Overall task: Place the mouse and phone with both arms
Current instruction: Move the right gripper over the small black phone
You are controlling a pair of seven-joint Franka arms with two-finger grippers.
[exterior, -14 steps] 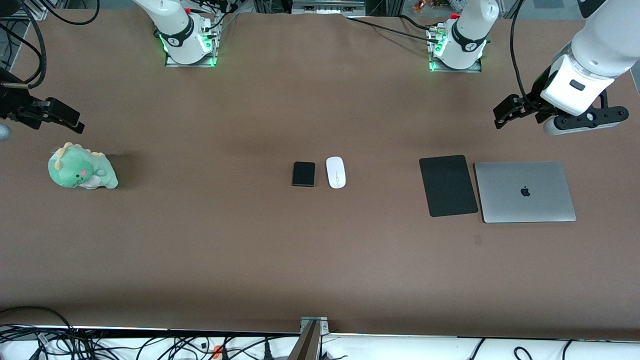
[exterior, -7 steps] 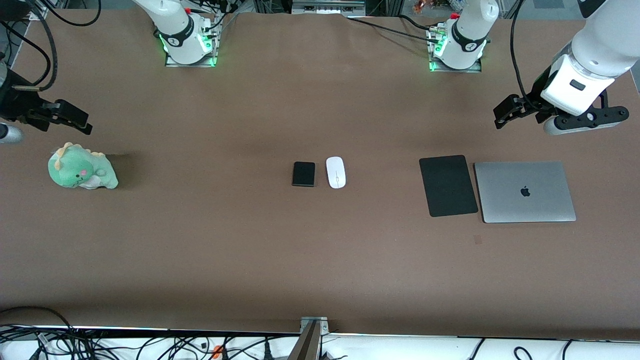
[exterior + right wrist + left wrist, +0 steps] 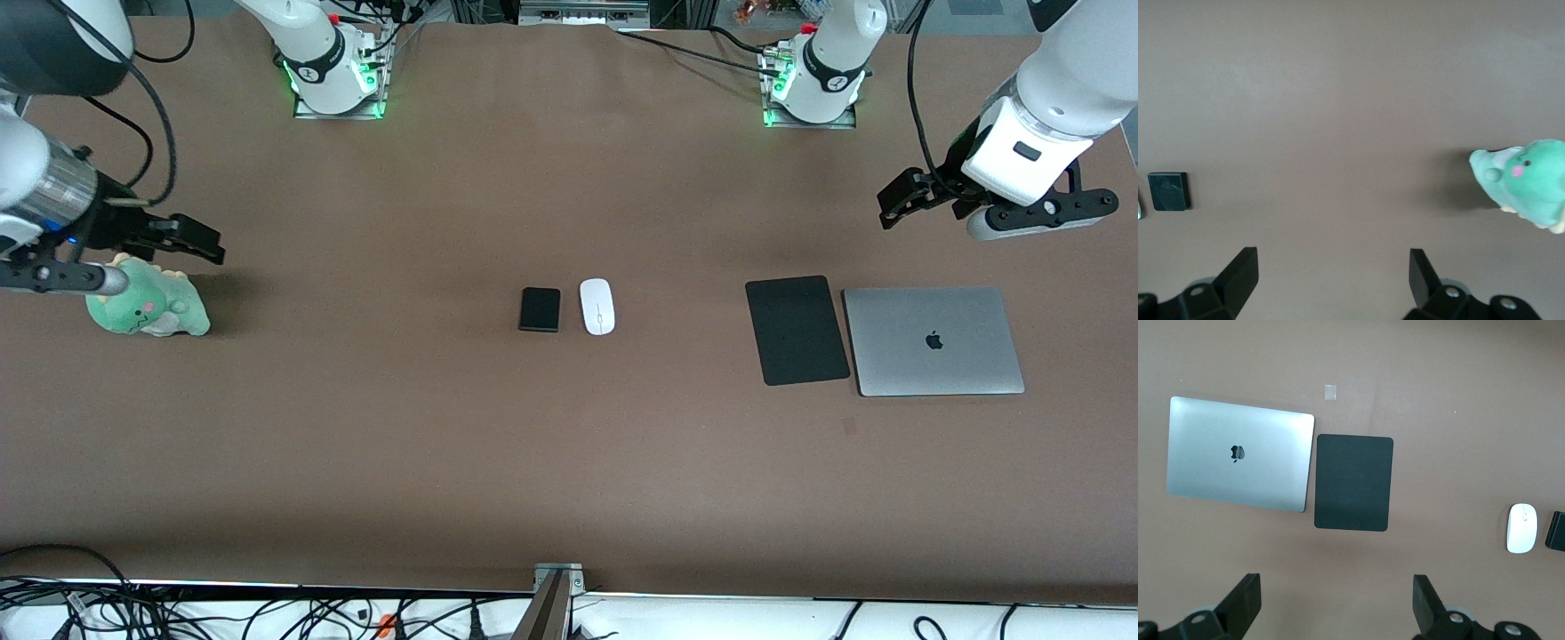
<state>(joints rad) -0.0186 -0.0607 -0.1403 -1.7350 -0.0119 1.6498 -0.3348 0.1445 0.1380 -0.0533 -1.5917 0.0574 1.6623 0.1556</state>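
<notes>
1. The left tool is up in the air over the brown worktop, and its two black fingers are spread wide with nothing between them.
2. A closed grey laptop lies flat on the worktop.
3. A thin black mouse pad lies just beside the laptop.
4. The white mouse lies well apart from the mouse pad.
5. Just beside the mouse is the black phone, cut off by the edge.
6. A small pale square mark is near the laptop.
</notes>
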